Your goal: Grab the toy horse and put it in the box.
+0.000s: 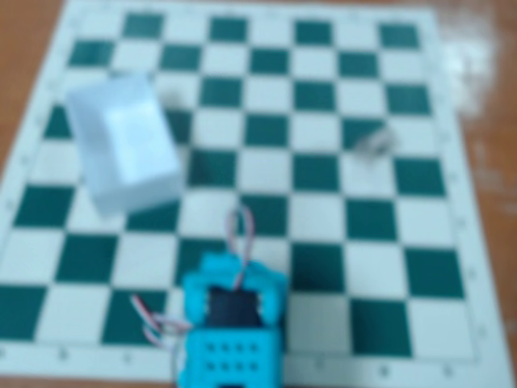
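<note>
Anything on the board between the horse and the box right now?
Nothing visible. The picture is blurred, but only bare chessboard squares lie between the toy horse at right and the box at left.

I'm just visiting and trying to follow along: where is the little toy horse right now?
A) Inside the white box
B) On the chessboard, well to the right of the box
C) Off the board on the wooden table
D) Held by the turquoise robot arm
B. In the blurry fixed view, the toy horse lies on the chessboard, far to the right of the box and apart from it.
</note>
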